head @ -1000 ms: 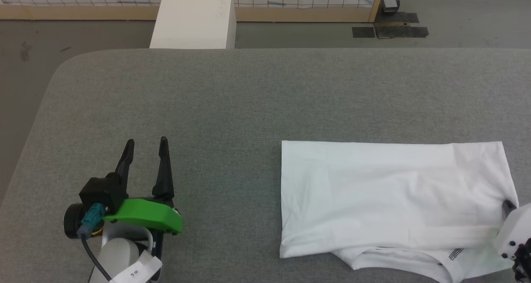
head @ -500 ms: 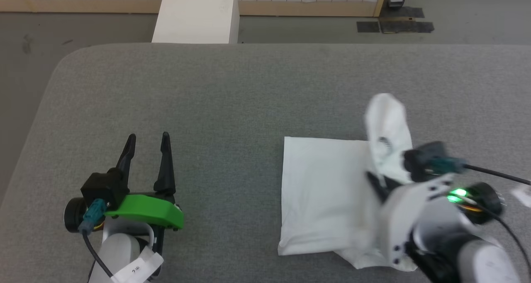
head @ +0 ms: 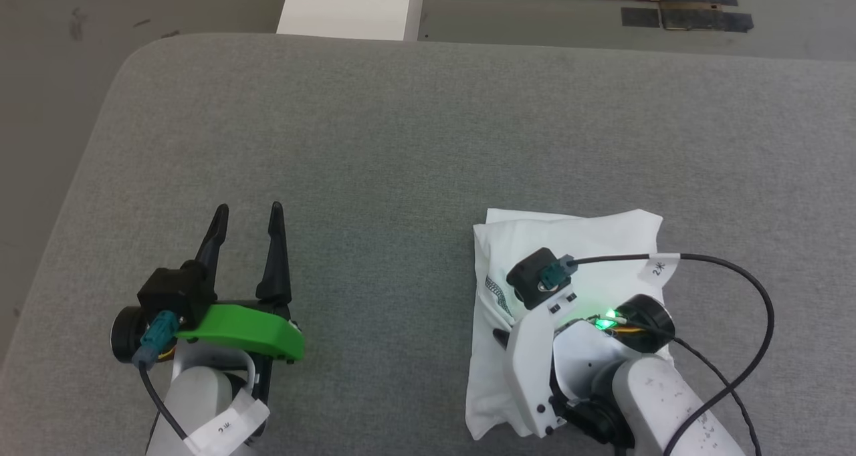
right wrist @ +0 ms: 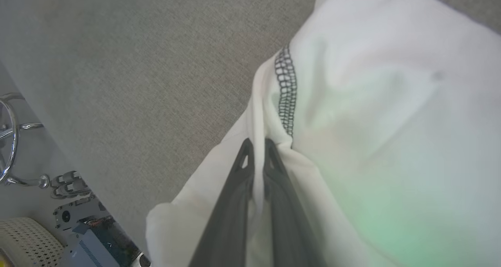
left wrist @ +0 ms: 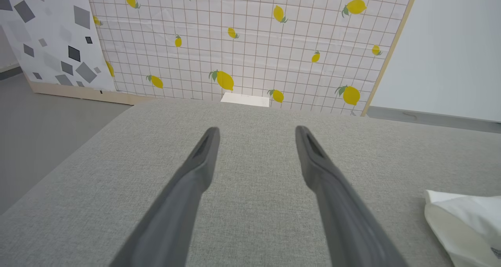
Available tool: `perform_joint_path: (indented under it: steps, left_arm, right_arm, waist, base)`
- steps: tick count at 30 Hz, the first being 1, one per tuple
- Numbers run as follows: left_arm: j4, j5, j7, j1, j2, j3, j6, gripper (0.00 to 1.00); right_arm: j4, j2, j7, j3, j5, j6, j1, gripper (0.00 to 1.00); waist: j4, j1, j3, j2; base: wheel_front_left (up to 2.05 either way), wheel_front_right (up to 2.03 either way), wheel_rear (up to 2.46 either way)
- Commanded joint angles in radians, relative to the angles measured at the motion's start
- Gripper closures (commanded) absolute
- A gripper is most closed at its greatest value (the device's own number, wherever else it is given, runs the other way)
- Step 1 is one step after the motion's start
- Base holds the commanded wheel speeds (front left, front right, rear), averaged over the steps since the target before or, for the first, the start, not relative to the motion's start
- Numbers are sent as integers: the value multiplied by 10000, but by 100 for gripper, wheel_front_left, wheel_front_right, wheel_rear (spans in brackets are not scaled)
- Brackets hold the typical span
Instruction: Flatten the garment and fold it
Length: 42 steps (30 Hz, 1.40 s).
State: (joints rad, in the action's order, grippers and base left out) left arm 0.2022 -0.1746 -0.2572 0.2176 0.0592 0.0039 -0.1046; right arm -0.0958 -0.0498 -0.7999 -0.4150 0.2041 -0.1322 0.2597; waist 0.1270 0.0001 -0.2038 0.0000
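On the table (head: 401,142), right and near: the garment (head: 602,242), bunched into a fold, long axis near-to-far, stitched seam toward the left. Pinched at that seam by the right gripper (right wrist: 257,151); near part hidden under its wrist. Well left: left gripper (head: 248,208), spread wide.

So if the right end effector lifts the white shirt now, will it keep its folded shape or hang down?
Probably it will hang down: the shirt looks thin and soft, lying in loose wrinkled layers on the table. The right end effector pinches just a small bunched edge near the dark stitching, so the layers would likely slide apart.
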Motion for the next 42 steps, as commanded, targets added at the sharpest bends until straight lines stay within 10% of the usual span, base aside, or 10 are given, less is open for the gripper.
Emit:
perform_joint_path:
  steps: [1, 2, 3, 13, 25, 42]
  left_arm:
    - [20, -31, -45, 168, -48, -4, -48, 0]
    - [27, -29, -45, 155, -51, 4, -46, 0]
    - [32, -26, -45, 140, -53, 16, -45, 0]
    - [-4, 48, -45, -51, -66, 120, -55, 0]
    - [-54, 9, -45, -504, -79, 213, -43, 0]
    - [-80, -40, -45, -653, -86, 98, -58, 0]
  right_arm:
    - [-200, -5, 97, -70, 198, 15, 173, 71]
    - [-301, -5, 130, -134, 278, 15, 201, 16]
    - [-344, -5, 153, -163, 373, 15, 206, 0]
    - [1915, -5, 2352, 252, 1681, 15, -183, 0]
    - [2278, -5, 5954, 4325, 3361, 15, -1711, 0]
    - [-3147, -5, 2323, 5726, 7479, 15, -479, 0]
  waist:
    - [38, -1, -22, 0]
    - [25, -1, -6, 0]
    - [1, -1, 16, 0]
    - [-550, -1, 552, 0]
    - [-1244, -1, 1265, 0]
    - [-967, -1, 1186, 0]
  base:
    - [0, 0, 0]
    - [0, 0, 0]
    - [0, 0, 0]
    - [0, 0, 0]
    - [0, 0, 0]
    - [0, 0, 0]
